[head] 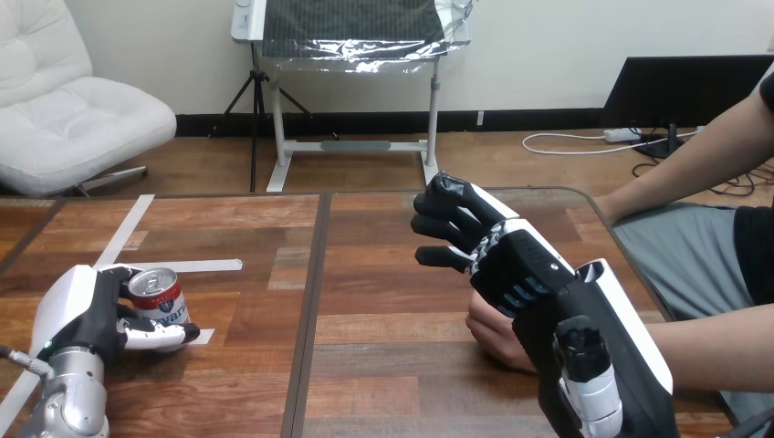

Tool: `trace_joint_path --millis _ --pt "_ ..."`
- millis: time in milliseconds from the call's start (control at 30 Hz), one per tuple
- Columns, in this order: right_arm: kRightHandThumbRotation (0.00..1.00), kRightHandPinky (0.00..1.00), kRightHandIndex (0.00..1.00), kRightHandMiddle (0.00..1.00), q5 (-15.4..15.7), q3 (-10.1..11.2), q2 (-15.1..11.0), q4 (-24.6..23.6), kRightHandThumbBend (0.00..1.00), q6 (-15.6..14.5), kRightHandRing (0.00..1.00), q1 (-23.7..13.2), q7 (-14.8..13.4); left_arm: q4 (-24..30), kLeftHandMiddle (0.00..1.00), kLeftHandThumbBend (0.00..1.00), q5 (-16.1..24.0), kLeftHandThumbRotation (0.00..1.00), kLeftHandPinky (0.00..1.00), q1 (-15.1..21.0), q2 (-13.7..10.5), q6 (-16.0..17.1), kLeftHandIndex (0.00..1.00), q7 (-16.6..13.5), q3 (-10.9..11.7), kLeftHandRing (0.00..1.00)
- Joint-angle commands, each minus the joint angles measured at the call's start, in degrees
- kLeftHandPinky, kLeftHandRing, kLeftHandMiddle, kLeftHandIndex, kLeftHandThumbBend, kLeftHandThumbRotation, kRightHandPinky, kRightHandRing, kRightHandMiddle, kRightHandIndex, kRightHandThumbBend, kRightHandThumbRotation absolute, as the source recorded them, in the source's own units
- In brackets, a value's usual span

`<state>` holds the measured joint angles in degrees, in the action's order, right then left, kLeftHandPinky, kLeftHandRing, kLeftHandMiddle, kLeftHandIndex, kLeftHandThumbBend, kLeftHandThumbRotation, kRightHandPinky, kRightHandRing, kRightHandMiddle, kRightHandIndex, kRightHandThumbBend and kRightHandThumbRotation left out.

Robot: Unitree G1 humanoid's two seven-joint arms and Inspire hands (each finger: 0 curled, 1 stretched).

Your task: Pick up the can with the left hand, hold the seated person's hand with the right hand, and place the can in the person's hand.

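Observation:
A small red and white can (160, 294) stands on the wooden table (383, 265) at the near left. My left hand (84, 315) is wrapped round it, palm against its left side and thumb (164, 336) curled across its front. The person's hand (497, 336) rests on the table at the near right, loosely closed, its forearm coming in from the right edge. My right hand (525, 269) hovers over it turned on its side. That hand's fingers (447, 228) are loosely bent, reach past the person's hand toward the far side, and close on nothing.
White tape strips (196, 265) mark the table near the can. A dark seam (310, 301) divides the tabletop down the middle. The person's other arm (694, 169) crosses the upper right, beyond the table's far right corner.

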<state>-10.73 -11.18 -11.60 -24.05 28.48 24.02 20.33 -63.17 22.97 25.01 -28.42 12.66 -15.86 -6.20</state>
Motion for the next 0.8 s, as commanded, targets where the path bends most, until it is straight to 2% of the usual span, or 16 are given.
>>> trace_joint_path --millis 0,767 --pt "1.00 0.81 0.90 0.89 -1.16 0.37 0.11 -2.55 0.80 -0.20 0.88 -1.69 -0.01 0.52 0.64 0.80 0.22 0.13 0.52 4.90 0.12 0.22 0.67 -1.53 -0.35 0.61" --pt "1.00 0.86 0.90 0.90 -1.20 0.48 0.09 -2.87 0.81 -0.49 0.90 -1.56 0.04 1.20 0.58 0.75 -1.01 0.04 0.50 4.72 0.54 0.44 0.61 -2.03 0.74 0.54"
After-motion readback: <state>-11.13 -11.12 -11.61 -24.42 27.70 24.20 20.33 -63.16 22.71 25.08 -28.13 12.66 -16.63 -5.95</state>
